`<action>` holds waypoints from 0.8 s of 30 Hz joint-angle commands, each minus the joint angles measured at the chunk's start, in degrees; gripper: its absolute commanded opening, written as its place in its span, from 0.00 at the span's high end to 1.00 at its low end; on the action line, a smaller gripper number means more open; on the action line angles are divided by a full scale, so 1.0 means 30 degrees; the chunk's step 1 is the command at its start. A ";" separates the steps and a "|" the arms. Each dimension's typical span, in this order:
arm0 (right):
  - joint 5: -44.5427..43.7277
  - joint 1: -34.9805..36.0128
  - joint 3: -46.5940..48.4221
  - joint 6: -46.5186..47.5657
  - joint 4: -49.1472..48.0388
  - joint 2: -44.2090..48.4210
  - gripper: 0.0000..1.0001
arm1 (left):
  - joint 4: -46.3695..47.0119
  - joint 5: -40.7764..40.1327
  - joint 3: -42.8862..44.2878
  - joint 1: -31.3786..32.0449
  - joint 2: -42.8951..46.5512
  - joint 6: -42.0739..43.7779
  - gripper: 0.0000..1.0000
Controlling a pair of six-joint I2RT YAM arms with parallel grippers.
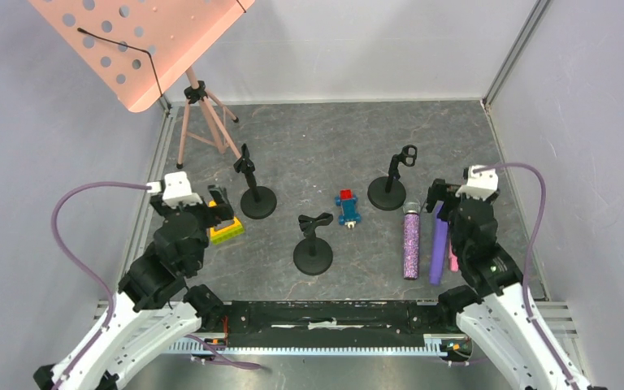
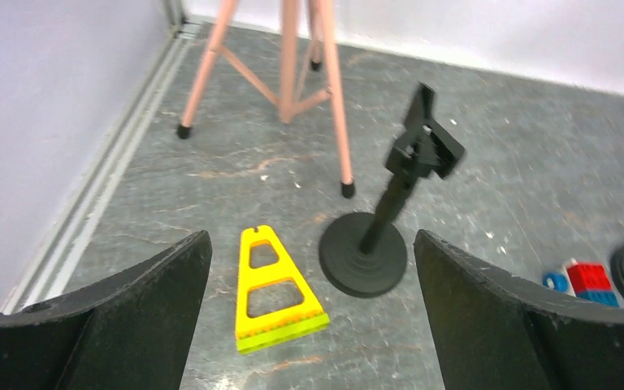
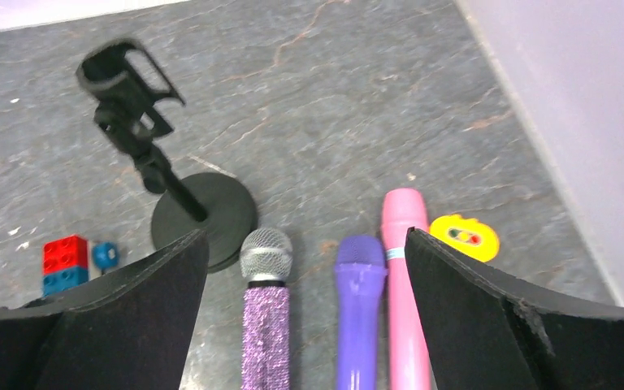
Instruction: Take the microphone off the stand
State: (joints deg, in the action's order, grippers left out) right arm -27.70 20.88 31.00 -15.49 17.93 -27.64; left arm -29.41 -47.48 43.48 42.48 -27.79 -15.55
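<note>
Three black microphone stands rise from the table: a left stand (image 1: 257,199) (image 2: 366,252), a middle stand (image 1: 313,252) and a right stand (image 1: 387,191) (image 3: 211,211). All their clips are empty. Three microphones lie side by side at the right: a glittery purple one (image 1: 411,244) (image 3: 266,325), a plain purple one (image 1: 439,244) (image 3: 361,301) and a pink one (image 1: 452,262) (image 3: 402,244). My right gripper (image 1: 447,203) (image 3: 305,236) hangs open just above them, holding nothing. My left gripper (image 1: 215,207) (image 2: 310,236) is open near the left stand, over a yellow piece.
A yellow triangular piece (image 1: 226,230) (image 2: 272,288) lies under the left gripper. A red and blue brick (image 1: 348,207) (image 3: 65,264) sits mid-table. A pink music stand (image 1: 142,41) on a tripod (image 2: 288,81) fills the back left. A yellow tag (image 3: 465,236) lies by the right wall.
</note>
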 commanded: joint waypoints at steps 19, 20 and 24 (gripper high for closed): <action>0.5040 -0.6176 0.8516 0.3647 0.1528 -0.7241 0.02 | 0.1204 1.6028 0.1416 -1.7002 -0.3786 -0.1728 0.00; 0.6714 -0.7413 0.9169 0.3628 0.1529 -0.7686 0.02 | 0.1061 1.5286 0.1507 -1.7001 -0.3739 -0.2118 0.00; 0.8761 -0.8807 1.2478 0.3692 0.2063 -0.9097 0.02 | 0.0625 1.3524 0.1966 -1.7001 -0.3196 -0.2962 0.00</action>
State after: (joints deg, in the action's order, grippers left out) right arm -12.01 -3.40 58.74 -5.63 23.94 -53.12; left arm -28.18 -4.80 46.50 -8.19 -39.31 -19.70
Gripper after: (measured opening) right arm 0.979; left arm 0.994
